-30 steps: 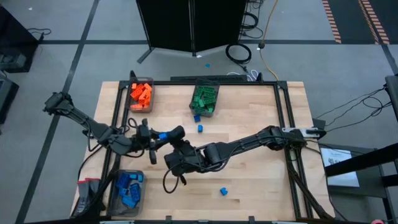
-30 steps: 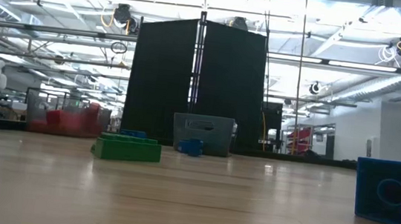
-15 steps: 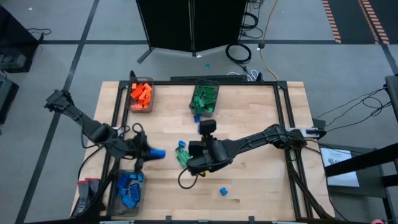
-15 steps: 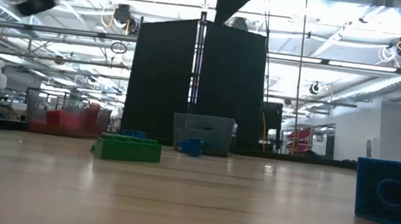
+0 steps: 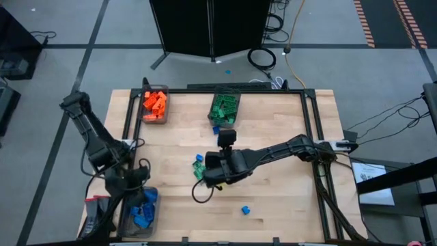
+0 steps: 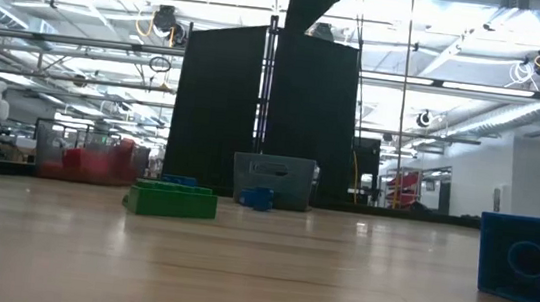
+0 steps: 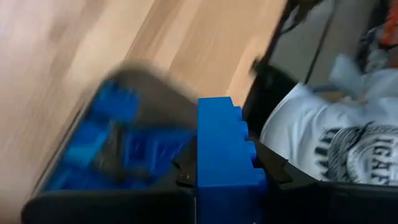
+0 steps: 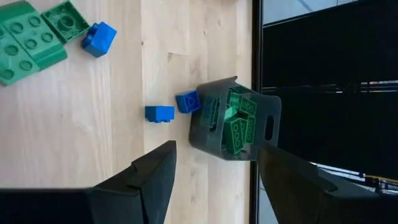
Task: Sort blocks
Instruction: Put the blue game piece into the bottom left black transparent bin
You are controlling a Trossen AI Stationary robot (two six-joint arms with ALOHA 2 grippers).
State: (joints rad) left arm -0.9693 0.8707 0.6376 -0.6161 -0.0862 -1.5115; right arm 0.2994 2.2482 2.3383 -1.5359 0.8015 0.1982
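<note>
Now | left gripper (image 7: 225, 180) pinching a blue studded plastic brick (image 7: 225, 158), hanging right over the dark translucent bin of blue bricks (image 5: 138, 210) | right gripper (image 8: 214, 163) fingers spread, nothing between them, mid-table (image 5: 287, 171) | green flat bricks (image 8: 28, 37) and a small blue cube (image 8: 99, 38) just beside it | dark bin of green bricks (image 8: 235, 121) further ahead

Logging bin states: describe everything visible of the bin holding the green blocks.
The green bin is a dark, translucent, rectangular plastic tub with cut-out handles. It stands upright at the table's far edge, near the middle. Green studded blocks fill it. One small blue block lies against its wall; another lies close by.
</note>
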